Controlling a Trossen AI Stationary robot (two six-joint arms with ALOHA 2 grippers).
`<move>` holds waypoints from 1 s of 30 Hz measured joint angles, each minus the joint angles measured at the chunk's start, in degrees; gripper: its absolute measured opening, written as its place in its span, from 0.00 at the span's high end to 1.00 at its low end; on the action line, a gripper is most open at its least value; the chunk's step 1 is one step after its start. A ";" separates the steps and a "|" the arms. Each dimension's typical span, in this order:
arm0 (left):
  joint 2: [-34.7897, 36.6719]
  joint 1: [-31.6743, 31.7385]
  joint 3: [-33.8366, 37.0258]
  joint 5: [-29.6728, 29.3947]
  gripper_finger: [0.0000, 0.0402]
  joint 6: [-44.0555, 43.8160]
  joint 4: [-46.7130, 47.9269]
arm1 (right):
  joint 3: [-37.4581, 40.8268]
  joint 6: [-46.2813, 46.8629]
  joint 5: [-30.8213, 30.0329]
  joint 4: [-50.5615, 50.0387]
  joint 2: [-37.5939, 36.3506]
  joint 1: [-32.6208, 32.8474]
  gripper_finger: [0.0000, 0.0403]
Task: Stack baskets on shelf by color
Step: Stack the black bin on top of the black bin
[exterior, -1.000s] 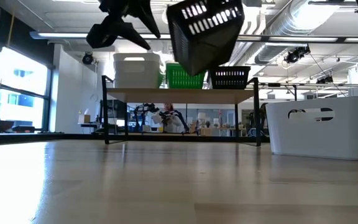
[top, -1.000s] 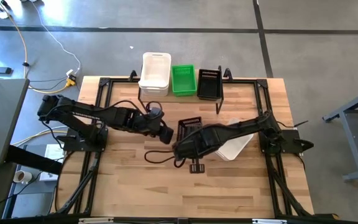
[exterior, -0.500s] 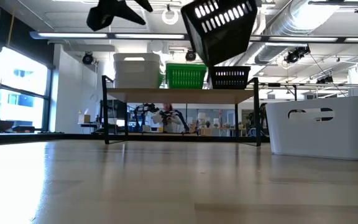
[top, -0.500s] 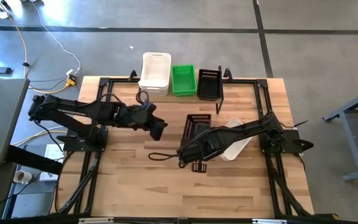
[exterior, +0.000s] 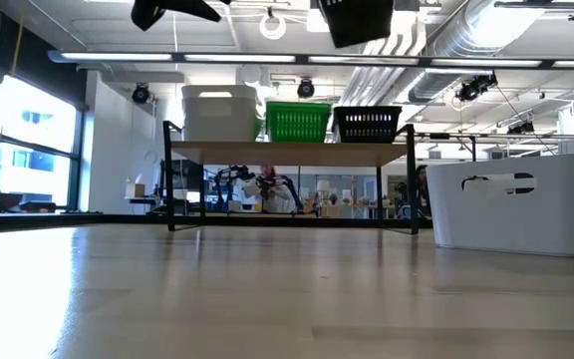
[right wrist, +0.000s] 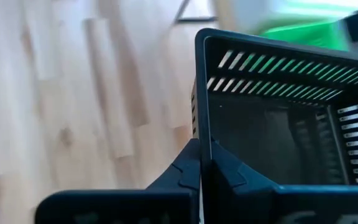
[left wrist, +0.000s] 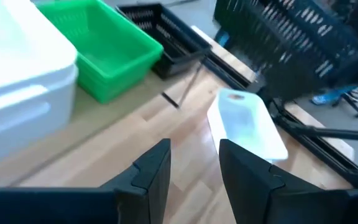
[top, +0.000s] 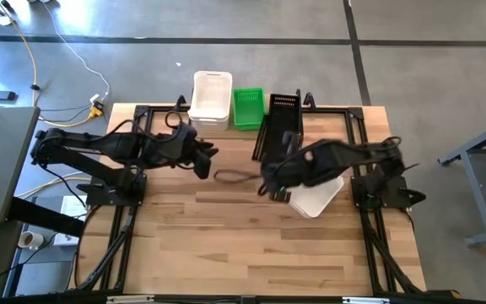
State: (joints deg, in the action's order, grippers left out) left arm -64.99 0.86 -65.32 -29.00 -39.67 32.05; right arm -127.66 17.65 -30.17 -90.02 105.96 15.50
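The shelf at the table's far edge carries stacked white baskets, a green basket and a black basket side by side. My right gripper is shut on another black mesh basket, held high just in front of the shelf; the low view shows only its underside. My left gripper hangs open and empty, raised over the table's left half. One white basket stands on the table at the right. My right gripper pinches one upright wall of the black basket at its rim, one finger outside the wall and the other inside. It comes slanting down from the near right. The basket is lifted clear and tilted.
A dark loop of cable lies near the table's middle. Black frame rails run along the table's edges. The near half of the wooden tabletop is bare.
My right gripper has risen and gone toward the far edge and the shelf, carrying the black basket higher and nearer the shelf's black basket. My left gripper, still open, has risen, rolled, and drawn back toward the table's left and far side.
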 joint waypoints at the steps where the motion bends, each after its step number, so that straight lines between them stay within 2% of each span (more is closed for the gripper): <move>1: 0.31 0.00 0.00 -0.69 0.68 0.56 0.04 | 0.00 -0.74 -1.01 0.00 -1.14 -0.50 1.00; 7: 1.48 1.40 -0.02 -2.15 0.68 1.35 0.01 | 0.22 -4.17 -7.39 0.11 -8.90 -2.72 1.00; 9: 1.44 1.96 -0.02 -2.13 0.68 1.35 0.04 | 2.45 -4.44 -9.66 0.04 -12.30 -3.04 1.00; 14: 1.42 3.91 -0.02 -1.71 0.68 1.35 0.02 | 14.72 -2.36 -15.22 1.29 -22.28 -4.34 1.00; 16: 1.42 4.61 -0.02 -1.72 0.68 1.37 0.00 | 20.18 -3.72 -15.38 4.80 -26.22 -5.53 1.00; 22: 1.40 6.70 -0.02 -1.69 0.68 1.37 -0.15 | 35.28 -17.68 -10.41 22.74 -36.18 -11.41 1.00; 26: 1.40 7.80 -0.02 -1.67 0.68 1.37 -0.15 | 43.76 -28.01 -2.22 34.41 -40.48 -16.12 1.00; 30: 1.40 8.59 -0.02 -1.67 0.68 1.37 -0.15 | 48.93 -33.02 4.97 40.53 -41.30 -21.53 1.00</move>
State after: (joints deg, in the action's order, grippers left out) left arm -63.59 9.45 -65.34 -30.68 -38.30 31.90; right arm -78.73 -15.37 -25.20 -49.49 64.66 -6.04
